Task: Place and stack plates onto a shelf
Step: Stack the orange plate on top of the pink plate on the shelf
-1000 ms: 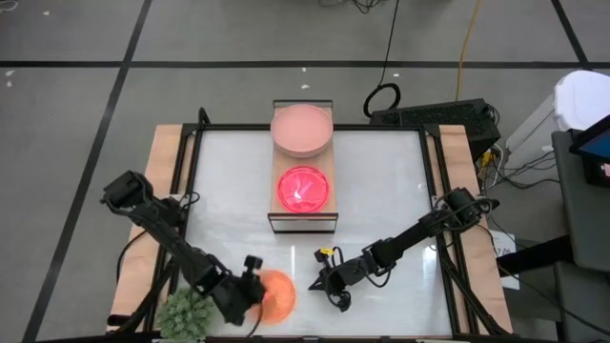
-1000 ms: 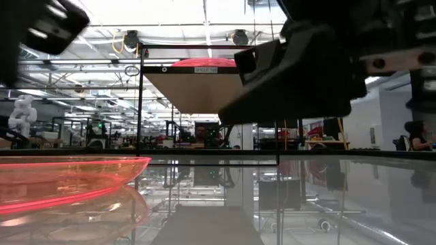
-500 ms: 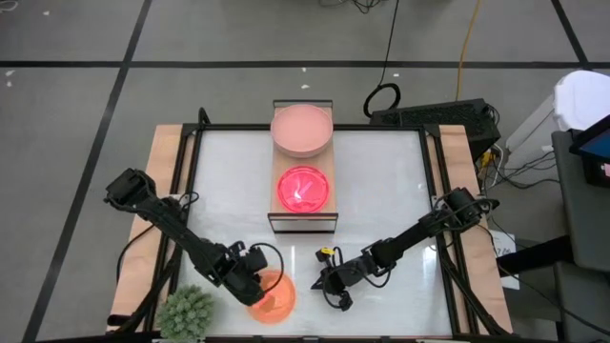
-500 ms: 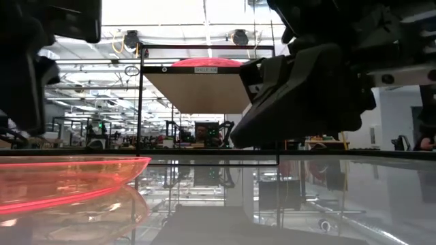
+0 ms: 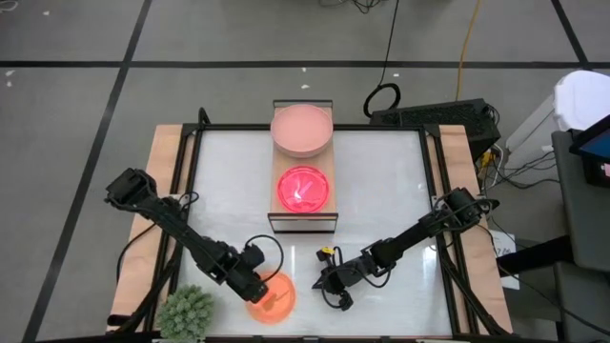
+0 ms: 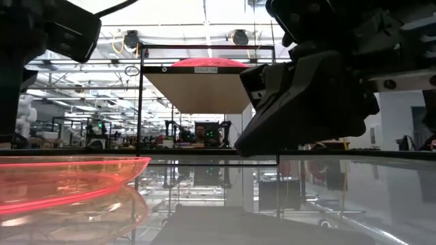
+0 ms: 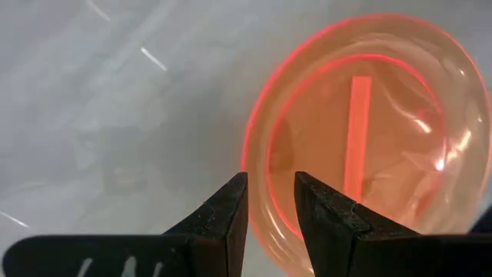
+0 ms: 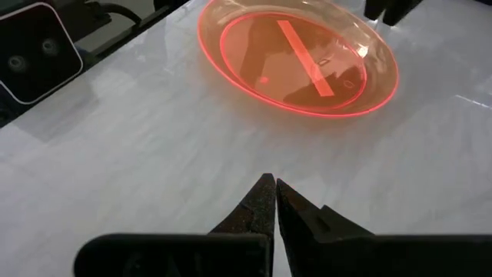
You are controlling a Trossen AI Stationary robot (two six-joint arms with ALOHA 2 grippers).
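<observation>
An orange see-through plate [image 5: 273, 297] lies flat on the white table near its near edge, also in the low view [image 6: 68, 180]. My left gripper [image 5: 251, 283] is open at the plate's left rim [image 7: 257, 185]; one finger stands outside the rim and one inside, and I cannot tell whether they touch it. My right gripper [image 5: 329, 286] is shut and sits just above the table to the plate's right [image 8: 274, 187]. The shelf [image 5: 303, 221] stands at the table's far middle. A dusty pink plate [image 5: 302, 129] and a hot pink plate [image 5: 304, 189] rest on its board.
A spiky green plant ball [image 5: 188, 312] sits at the near left corner, close on the near side of my left arm. Wooden side boards [image 5: 164, 191] run along both table sides. Bare white tabletop [image 5: 229, 181] lies left and right of the shelf.
My left arm has swung away from the plant ball toward the far edge, and its gripper has turned and settled at the orange plate's left rim. The plate has stayed flat where it was. My right gripper has sunk slightly.
</observation>
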